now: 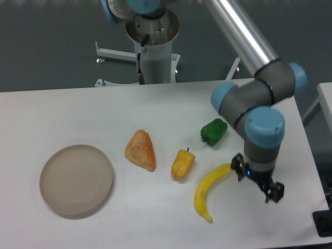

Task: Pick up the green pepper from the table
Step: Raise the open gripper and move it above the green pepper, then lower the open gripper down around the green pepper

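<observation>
The white desk [62, 109] carried everything. A round beige plate [76, 179] sat far left of the green pepper [213, 132]. The banana [208, 190] lay just below the pepper, and my gripper [258, 180] hung beside the banana's upper tip; it was open.

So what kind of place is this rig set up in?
Likely a robotics lab or test cell: a plain white table on a dark floor, an arm pedestal at the table's far edge, and food items like the green pepper and banana laid out.
</observation>
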`<state>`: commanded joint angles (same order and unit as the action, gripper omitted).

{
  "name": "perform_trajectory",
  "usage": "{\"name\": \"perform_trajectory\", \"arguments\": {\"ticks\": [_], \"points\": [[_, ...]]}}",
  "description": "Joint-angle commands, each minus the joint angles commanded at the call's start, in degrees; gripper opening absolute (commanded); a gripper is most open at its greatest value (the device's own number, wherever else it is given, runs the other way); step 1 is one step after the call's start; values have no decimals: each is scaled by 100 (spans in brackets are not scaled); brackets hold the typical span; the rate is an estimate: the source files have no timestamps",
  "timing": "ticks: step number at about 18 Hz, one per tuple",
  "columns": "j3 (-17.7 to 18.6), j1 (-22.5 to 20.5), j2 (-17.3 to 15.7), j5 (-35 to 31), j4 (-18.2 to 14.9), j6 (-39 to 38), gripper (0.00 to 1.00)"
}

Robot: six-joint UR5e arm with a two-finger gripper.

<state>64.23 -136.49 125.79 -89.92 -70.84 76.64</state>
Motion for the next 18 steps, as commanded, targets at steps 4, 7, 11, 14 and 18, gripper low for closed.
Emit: {"name": "perform_trajectory", "arguments": {"ticks": [4, 7, 11, 14, 18], "points": [[852, -281, -642, 273, -88, 0, 100], [1529, -545, -1099, 554, -115, 0, 100], [2198, -800, -1355, 677, -115, 9, 100], [2532, -993, -1487, 1046, -80, 78, 100], [2691, -1195, -1470, 1275, -71, 210, 100]]}}
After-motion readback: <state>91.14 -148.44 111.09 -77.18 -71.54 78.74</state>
